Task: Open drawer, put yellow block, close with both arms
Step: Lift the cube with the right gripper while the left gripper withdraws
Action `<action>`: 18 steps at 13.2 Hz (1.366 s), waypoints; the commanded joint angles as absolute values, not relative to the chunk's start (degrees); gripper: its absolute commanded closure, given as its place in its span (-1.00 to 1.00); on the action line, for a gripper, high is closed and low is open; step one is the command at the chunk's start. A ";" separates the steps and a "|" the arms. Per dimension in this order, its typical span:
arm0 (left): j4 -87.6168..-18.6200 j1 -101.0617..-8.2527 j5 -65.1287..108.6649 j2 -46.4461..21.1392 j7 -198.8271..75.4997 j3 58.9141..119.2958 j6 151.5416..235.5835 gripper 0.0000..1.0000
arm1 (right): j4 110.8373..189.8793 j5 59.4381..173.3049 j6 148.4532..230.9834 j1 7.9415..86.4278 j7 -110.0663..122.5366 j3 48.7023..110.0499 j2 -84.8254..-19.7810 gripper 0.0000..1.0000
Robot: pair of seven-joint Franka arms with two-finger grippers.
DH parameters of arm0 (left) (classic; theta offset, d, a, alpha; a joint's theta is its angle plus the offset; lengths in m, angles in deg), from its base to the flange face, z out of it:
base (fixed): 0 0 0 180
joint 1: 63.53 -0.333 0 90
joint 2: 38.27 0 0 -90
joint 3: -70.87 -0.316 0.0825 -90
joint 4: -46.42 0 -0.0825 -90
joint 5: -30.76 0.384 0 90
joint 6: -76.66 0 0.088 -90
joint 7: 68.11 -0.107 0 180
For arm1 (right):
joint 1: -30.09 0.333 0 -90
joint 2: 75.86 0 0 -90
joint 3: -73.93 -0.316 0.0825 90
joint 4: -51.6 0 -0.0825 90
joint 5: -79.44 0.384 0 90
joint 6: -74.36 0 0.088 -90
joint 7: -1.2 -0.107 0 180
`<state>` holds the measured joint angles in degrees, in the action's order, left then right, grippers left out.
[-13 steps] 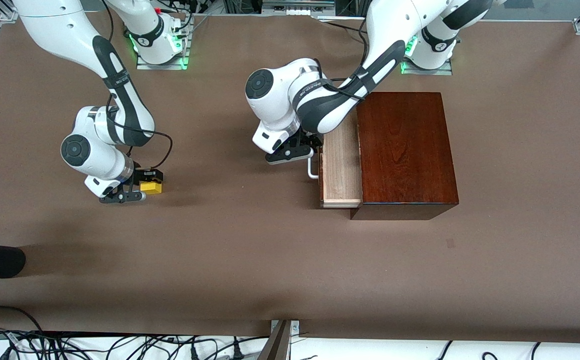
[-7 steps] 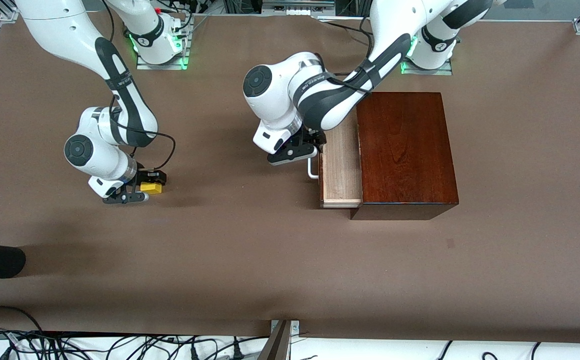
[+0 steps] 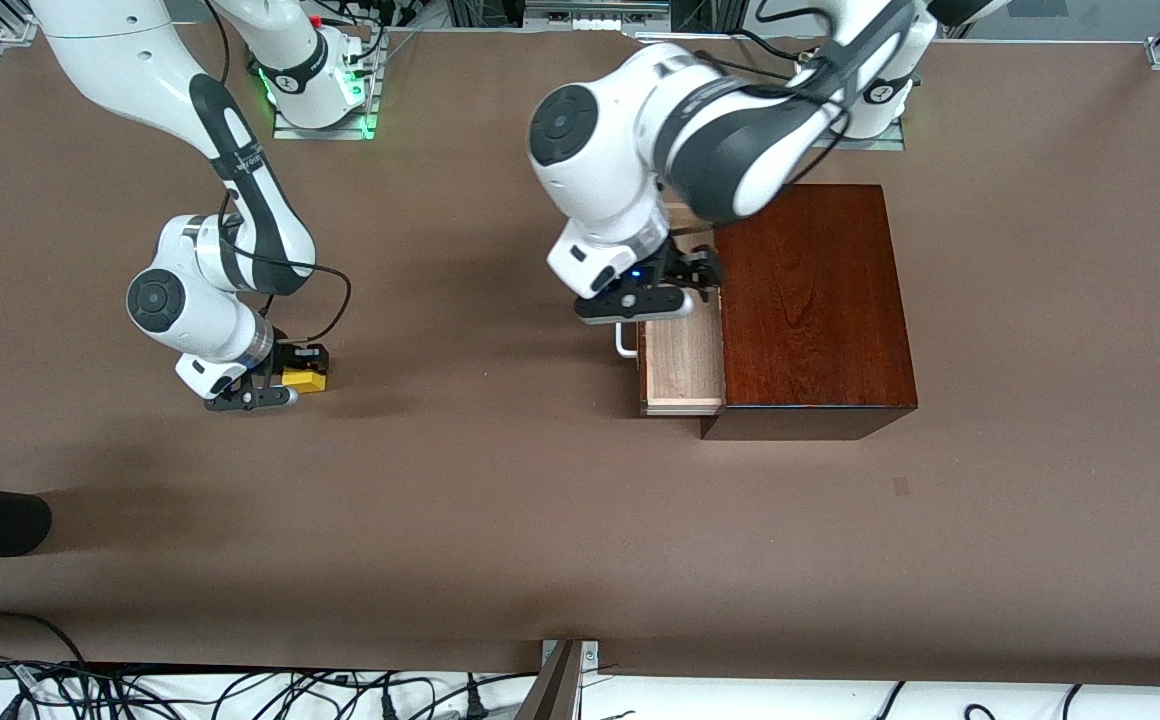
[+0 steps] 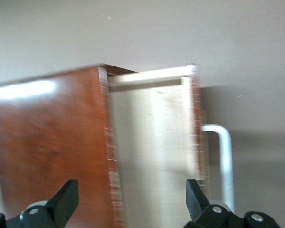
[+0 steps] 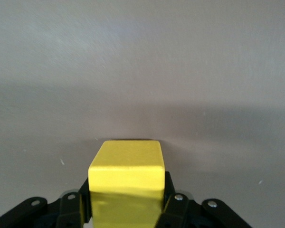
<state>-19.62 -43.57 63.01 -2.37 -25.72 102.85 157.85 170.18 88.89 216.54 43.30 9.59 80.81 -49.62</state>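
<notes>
Sitting on the brown table (image 3: 500,500) toward the right arm's end, the yellow block (image 3: 304,379) is being pinched by the right pincer (image 3: 285,385), whose black fingers (image 5: 171,190) are pressing against two of its sides in the right wrist view. The block (image 5: 127,175) is showing its bright top face there, with bare table surface all around it.

Well apart from it, toward the left arm's end, the drawer (image 3: 682,355) is standing pulled out of the glossy mahogany-coloured box (image 3: 810,300), its pale wood tray lying uncovered and showing nothing inside where it can be seen. The white loop handle (image 3: 624,342) is sticking out from the drawer's front, on the side facing the block.

The left pincer (image 3: 685,285) is hanging over the open drawer, just beside the edge of the box's top. Its two black fingers (image 4: 64,199) are standing spread wide in the left wrist view, gripping nothing, with the drawer (image 4: 152,152), the box (image 4: 47,142) and the handle (image 4: 223,161) showing between and beside them.
</notes>
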 commanded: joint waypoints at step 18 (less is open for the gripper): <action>-40.05 -86.82 31.90 -28.60 -70.75 102.34 158.92 -1.00 | 126.88 72.51 183.70 69.08 12.80 60.48 -44.34 0.95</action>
<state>-36.60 -85.64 33.44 -26.59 -68.50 102.31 157.24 138.56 75.48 187.24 64.38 13.36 59.84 -52.52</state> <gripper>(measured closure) 0.000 0.445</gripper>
